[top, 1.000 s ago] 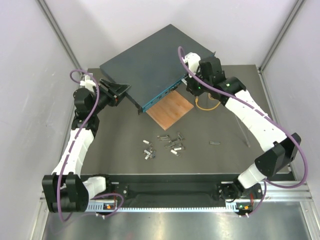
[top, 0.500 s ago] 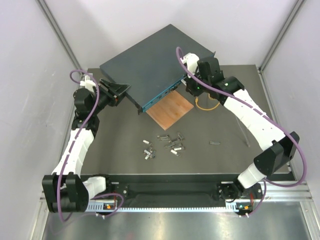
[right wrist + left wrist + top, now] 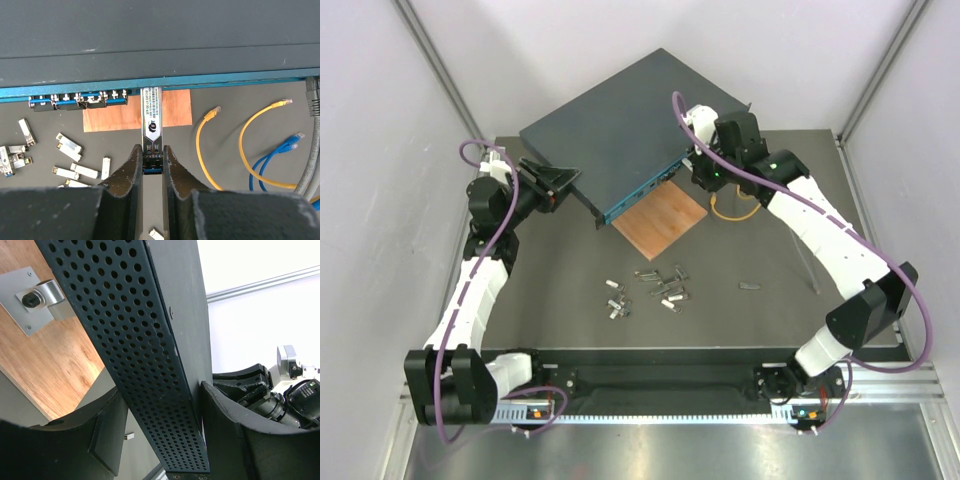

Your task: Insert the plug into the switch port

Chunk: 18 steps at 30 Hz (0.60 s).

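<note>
Switch set diagonally at the far side of the counter, teal front face toward the arms, a brown board partly under its front edge. Left pincer clamped across the switch's perforated side wall. Right pincer closed on a silver plug, whose far end meets the teal face just right of a row of filled sockets. Loose plugs and yellow cables lie on the counter
</note>
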{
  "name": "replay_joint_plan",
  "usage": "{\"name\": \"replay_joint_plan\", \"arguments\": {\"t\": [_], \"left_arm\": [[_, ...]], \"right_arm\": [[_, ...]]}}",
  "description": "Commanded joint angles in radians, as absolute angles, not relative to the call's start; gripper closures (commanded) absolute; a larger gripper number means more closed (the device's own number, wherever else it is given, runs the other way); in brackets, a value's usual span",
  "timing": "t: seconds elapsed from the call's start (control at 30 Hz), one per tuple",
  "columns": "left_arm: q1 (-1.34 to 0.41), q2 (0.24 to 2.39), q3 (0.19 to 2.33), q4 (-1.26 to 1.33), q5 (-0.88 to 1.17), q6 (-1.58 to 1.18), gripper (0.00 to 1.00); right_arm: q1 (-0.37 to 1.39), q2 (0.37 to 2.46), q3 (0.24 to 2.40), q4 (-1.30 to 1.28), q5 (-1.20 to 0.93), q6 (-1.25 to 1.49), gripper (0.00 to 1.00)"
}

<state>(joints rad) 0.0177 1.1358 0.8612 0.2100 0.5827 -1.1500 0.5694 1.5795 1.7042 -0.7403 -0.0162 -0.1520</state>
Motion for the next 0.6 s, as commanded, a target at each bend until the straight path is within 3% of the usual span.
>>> {"name": "replay_joint_plan", "arguments": {"t": [0.0,0.57], "left_arm": [[0.003,1.127,0.851,0.279,0.578,-1.103,1.00],[0.003,1.127,0.848,0.276,0.583,-1.098,1.00]], "right_arm": [[0.588,1.574,1.776,-0.663,-0.090,-0.138,1.00],[0.584,1.612,1.779,-0.620,-0.009,-0.147,1.00]]}}
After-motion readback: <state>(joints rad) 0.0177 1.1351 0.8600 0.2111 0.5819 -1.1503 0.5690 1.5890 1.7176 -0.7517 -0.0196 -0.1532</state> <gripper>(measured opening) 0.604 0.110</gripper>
